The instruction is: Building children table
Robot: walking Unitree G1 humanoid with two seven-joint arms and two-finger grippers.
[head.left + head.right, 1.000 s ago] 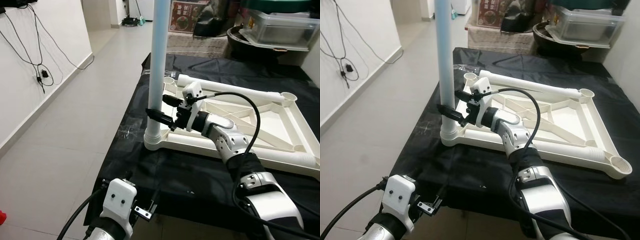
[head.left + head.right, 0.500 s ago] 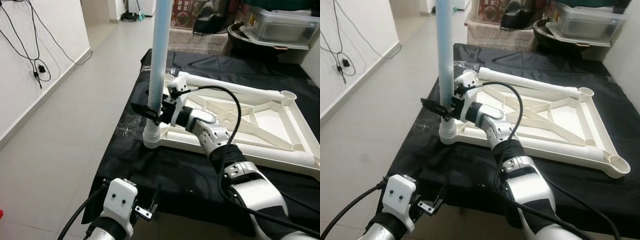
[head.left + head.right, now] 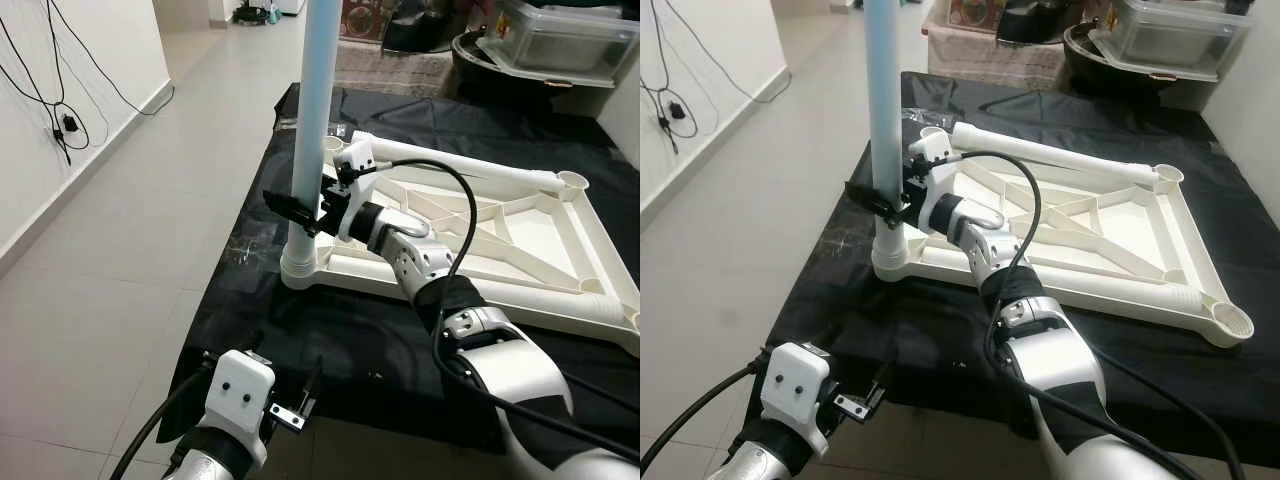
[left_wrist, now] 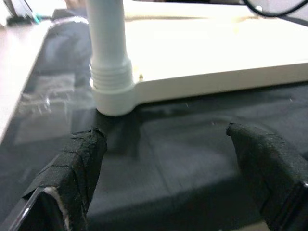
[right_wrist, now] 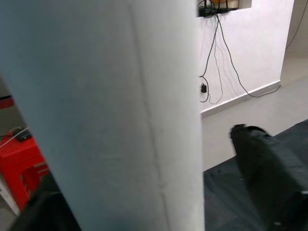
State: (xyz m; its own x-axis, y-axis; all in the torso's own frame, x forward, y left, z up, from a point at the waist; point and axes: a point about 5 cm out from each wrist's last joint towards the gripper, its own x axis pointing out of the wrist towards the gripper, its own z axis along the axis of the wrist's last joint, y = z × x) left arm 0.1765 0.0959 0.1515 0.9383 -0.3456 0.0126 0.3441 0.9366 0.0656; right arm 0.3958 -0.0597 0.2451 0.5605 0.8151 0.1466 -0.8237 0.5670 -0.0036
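Frame [image 3: 480, 235] of the children's table lies upside down on a black-covered tabletop [image 3: 330, 350], corner sockets facing up. Leg [image 3: 312, 110], pale blue, stands upright in the socket [image 3: 298, 270] at the frame's 9 o'clock corner, near the tabletop's left edge.

Right claw [image 3: 300, 210] reaches across the frame to the leg, low on it, just above the socket. Its fingers sit on either side of the tube; the right wrist view has the tube up close with a finger [image 5: 267, 178] beside it. Open around the leg, by the look of it.

Left claw [image 4: 163, 178] hangs low at the near edge of the tabletop, fingers spread apart, holding nothing, facing the socket.

Step in hand, as I judge it: seating the first leg. Ribbed collar at the leg's foot shows above the socket in the left wrist view, so it may not be fully home.

Other sockets, at 10 o'clock [image 3: 335, 148], 2 o'clock [image 3: 572, 180] and 4 o'clock [image 3: 1230, 322], stand empty.

Next move likely calls for a straight push or twist down, keeping the leg vertical, with the frame steadied so it does not slide on the cloth.
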